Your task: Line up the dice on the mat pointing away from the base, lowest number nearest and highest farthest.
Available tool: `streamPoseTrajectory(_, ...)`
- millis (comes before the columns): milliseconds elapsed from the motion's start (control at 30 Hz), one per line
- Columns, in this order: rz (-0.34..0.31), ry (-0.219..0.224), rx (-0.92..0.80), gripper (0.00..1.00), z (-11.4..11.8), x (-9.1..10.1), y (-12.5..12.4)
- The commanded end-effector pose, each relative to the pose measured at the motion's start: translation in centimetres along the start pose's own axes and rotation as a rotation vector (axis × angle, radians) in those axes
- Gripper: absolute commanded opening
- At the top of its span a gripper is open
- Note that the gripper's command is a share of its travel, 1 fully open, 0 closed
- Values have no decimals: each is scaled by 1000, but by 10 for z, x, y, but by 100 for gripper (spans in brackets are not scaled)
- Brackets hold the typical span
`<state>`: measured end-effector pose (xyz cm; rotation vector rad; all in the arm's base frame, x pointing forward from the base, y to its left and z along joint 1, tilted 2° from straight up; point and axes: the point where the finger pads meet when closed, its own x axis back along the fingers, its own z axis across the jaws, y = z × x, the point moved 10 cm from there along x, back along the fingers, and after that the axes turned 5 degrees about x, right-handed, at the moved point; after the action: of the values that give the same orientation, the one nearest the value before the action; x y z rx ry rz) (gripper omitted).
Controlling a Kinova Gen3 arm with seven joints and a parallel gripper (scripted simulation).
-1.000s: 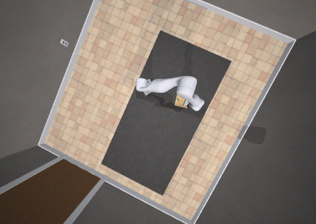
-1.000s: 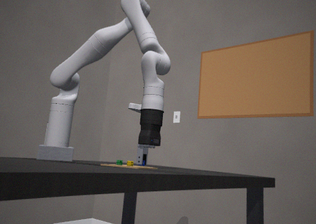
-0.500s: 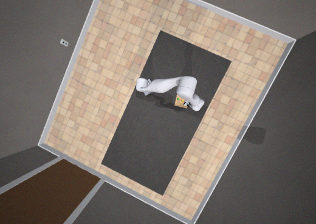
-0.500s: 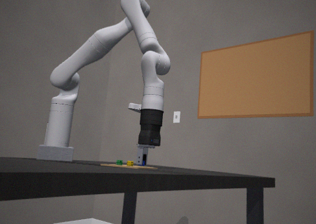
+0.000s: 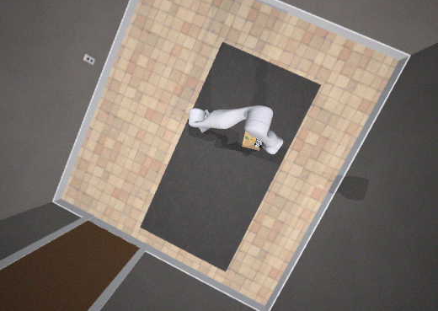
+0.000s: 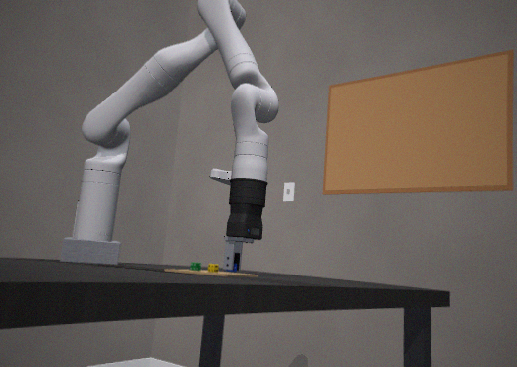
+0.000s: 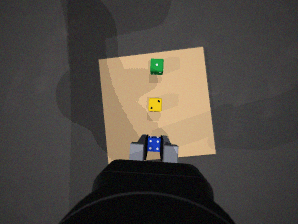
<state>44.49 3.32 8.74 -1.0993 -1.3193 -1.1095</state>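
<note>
So we've got a green die (image 5: 247, 137) (image 6: 195, 266) (image 7: 157, 66), a yellow one (image 6: 213, 268) (image 7: 155, 104) with black pips, a blue one (image 7: 154, 144) with white pips, plus a plain tan mat (image 5: 251, 147) (image 6: 181, 272) (image 7: 190, 80).

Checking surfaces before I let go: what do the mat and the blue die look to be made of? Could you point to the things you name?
The mat (image 5: 251, 146) (image 6: 199, 273) (image 7: 185, 100): possibly cork, thin wood or card; plain tan, matte, straight-edged, without a visible weave.

The blue die (image 6: 236, 267) (image 7: 154, 144): probably hard plastic; even, saturated blue with crisp white pips, though its gloss is too small to judge.
</note>
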Motion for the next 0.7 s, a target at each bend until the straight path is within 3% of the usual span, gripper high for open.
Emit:
streamPoseTrajectory(0, -2, -2, 6, 34, -1, -1, 0)
streamPoseTrajectory(667, -1, -2, 11, 34, -1, -6, -1)
